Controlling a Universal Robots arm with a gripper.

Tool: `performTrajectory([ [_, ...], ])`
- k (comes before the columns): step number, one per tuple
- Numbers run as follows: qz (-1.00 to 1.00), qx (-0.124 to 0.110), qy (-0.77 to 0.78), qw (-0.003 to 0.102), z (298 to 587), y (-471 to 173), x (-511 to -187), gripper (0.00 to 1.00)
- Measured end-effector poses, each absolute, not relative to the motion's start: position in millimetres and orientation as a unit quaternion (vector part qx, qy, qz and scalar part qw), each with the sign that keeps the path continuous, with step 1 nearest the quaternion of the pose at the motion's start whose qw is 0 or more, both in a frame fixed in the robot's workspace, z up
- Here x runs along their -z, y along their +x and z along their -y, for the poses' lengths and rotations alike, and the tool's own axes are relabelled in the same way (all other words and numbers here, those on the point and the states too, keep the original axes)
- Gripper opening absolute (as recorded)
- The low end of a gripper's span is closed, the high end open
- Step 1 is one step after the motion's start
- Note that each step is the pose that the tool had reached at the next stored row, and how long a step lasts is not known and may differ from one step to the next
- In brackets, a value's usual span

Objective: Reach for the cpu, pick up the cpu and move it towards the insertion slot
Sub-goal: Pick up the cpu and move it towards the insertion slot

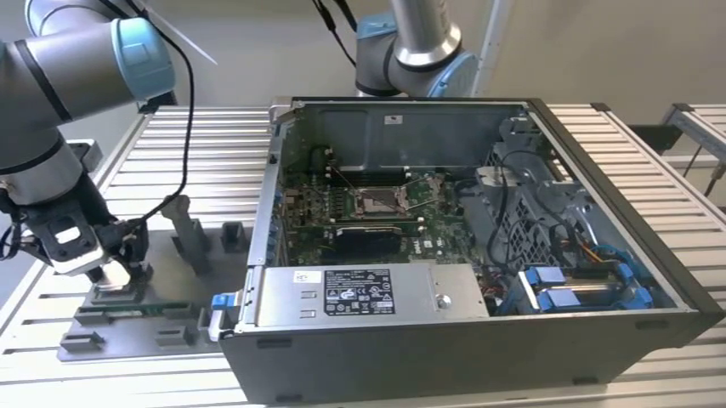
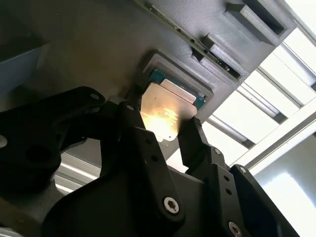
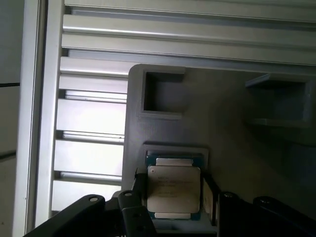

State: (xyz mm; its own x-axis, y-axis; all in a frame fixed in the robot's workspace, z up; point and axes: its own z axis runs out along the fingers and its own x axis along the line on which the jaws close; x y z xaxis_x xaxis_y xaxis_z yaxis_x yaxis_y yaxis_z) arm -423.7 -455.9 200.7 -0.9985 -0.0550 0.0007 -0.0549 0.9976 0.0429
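The gripper [image 1: 110, 274] is down over a grey plastic tray [image 1: 170, 285] that sits on the slatted aluminium surface [image 1: 193, 144], at about 9 o'clock of the open computer case [image 1: 454, 357] in the exterior view. The robot arm [image 1: 46, 110] comes down to it from the exterior view's upper left.

In both wrist views the cpu [image 3: 174, 190] lies directly between the jaws. Its silvery face is up and its thin green rim shows at the corners. The two black fingers [image 2: 131, 118] stand one on each side of the chip and look pressed against two opposite edges, so the jaws are pinching the cpu. It is tipped in the jaws just above a raised square nest [image 3: 176, 149] of the tray, whose lip shows just past the chip's far edge. In the second wrist view a bright glare falls across the metal face. Another square recess [image 3: 164, 94] in the tray lies a little beyond the nest, near the tray's corner.

The insertion slot [image 1: 379, 201] is well apart from the cpu, on the motherboard inside the case. From the gripper it lies toward 2 o'clock in the exterior view, its shiny frame around the pin field. A silver power supply [image 1: 363, 293] sits at 6 o'clock of the slot, along the case's near wall.
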Motion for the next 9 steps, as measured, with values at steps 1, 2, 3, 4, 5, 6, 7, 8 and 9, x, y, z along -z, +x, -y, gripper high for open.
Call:
performTrajectory([
  [1, 0.999, 0.021, 0.027, 0.001, 456, -424, -203, 0.00],
  [2, 0.999, 0.021, 0.027, 0.001, 456, -424, -205, 0.00],
  [3, 0.999, 0.021, 0.027, 0.001, 456, -424, -206, 0.00],
  [4, 0.999, 0.021, 0.027, 0.001, 456, -424, -208, 0.00],
  [5, 0.999, 0.021, 0.027, 0.001, 456, -424, -211, 0.00],
  [6, 0.999, 0.021, 0.027, 0.001, 456, -424, -213, 0.00],
  [7, 0.999, 0.021, 0.027, 0.001, 456, -424, -216, 0.00],
  [8, 0.999, 0.021, 0.027, 0.001, 456, -424, -219, 0.00],
  [9, 0.999, 0.021, 0.027, 0.001, 456, -424, -222, 0.00],
])
